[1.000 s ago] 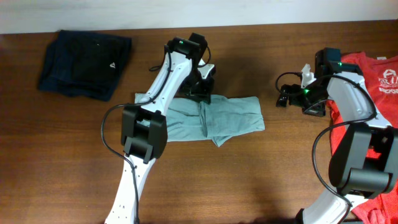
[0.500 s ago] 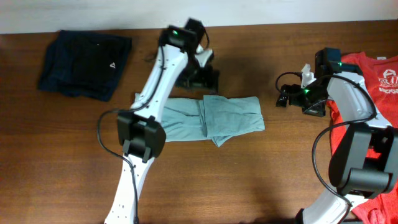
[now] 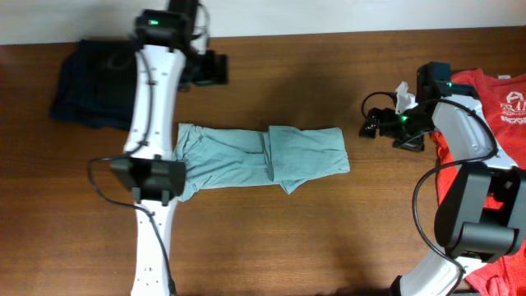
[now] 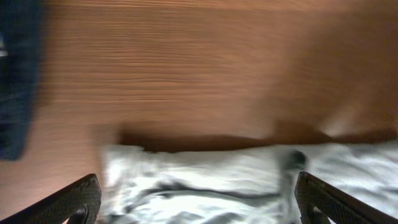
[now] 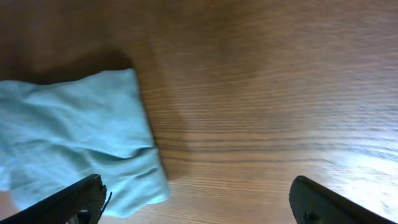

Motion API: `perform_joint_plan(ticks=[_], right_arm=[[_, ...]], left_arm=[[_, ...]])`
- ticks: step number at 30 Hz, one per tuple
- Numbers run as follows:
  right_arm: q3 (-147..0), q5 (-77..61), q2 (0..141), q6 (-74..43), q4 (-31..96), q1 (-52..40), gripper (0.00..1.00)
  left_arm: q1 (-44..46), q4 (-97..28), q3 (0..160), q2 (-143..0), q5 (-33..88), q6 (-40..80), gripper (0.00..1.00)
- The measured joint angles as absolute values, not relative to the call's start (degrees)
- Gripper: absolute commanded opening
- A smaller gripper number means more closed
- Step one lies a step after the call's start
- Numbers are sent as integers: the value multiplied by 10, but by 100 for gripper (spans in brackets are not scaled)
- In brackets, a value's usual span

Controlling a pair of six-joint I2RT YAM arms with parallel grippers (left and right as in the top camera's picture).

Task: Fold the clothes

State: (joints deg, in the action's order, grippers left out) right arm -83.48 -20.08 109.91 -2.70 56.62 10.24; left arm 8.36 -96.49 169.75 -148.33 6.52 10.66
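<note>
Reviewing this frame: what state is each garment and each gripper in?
Pale blue-grey T-shirt: folded into a long strip, lying flat.
Dark navy garment: folded, far left.
Red T-shirt with white print: unfolded, partly hidden at right edge.
Left gripper: open, empty.
Right gripper: open, empty.

Left tool (image 3: 215, 69) spread wide, right tool (image 3: 367, 126) spread wide, both empty

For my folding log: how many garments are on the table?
3: navy garment far left, pale blue-grey shirt in the middle, red T-shirt at right edge; more may be hidden.
</note>
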Motion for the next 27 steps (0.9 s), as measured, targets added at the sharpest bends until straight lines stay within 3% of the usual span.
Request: perform_joint_plan(ticks=[3,17,19,23,27], right_arm=[[-835,-219,1099,-13,559,95,80],[-835,-330,1216,31,507,33,78],[-835,-340,1218,32,504,34,71],[-838,-375,1240,40,501,36,28],[-838,-408,1258,39,501,37,18]], left_arm=[[45,-965,1695,-1483,60,110,99],[-15,-965,1692,-1483,50,114,99],[-14,-966,1692,-1483,44,115,99],[-14,-966,1692,-1483,36,115,99],[-14,-966,1691,-1483,28,115,99]])
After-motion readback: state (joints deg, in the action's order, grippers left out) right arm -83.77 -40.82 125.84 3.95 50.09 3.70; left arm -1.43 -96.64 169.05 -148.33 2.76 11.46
